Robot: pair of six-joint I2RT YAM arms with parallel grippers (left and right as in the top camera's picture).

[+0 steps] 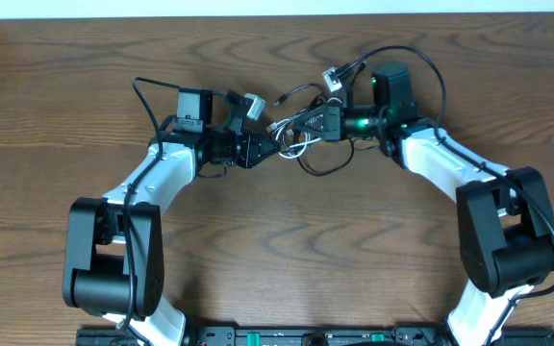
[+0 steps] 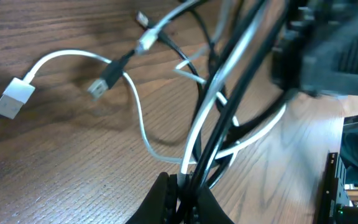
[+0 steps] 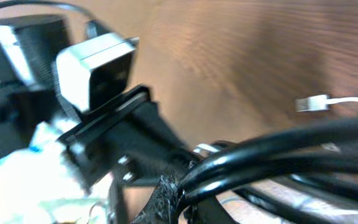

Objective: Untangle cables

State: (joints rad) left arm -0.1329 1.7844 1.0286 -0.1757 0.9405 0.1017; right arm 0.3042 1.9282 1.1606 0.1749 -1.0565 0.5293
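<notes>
The cables (image 1: 301, 144), one white and the rest black, hang as a tangled bundle between my two grippers over the middle of the table. In the left wrist view, my left gripper (image 2: 185, 198) is shut on a white strand (image 2: 138, 121) and black strands (image 2: 229, 106) that rise from its jaws. The white cable ends in a white USB plug (image 2: 14, 98), and a black plug (image 2: 104, 81) lies beside it. My right gripper (image 3: 188, 196) is shut on thick-looking black cables (image 3: 278, 152). A small white plug (image 3: 312, 102) lies beyond on the wood. From above, the left gripper (image 1: 269, 146) and right gripper (image 1: 301, 128) nearly touch.
A black cable loop (image 1: 327, 165) trails on the wooden table (image 1: 277, 250) below the grippers. A white plug end (image 1: 333, 79) lies between the two grippers. The right arm's body (image 2: 328, 50) fills the top right of the left wrist view, and the left arm's camera (image 3: 95, 68) looms in the right wrist view.
</notes>
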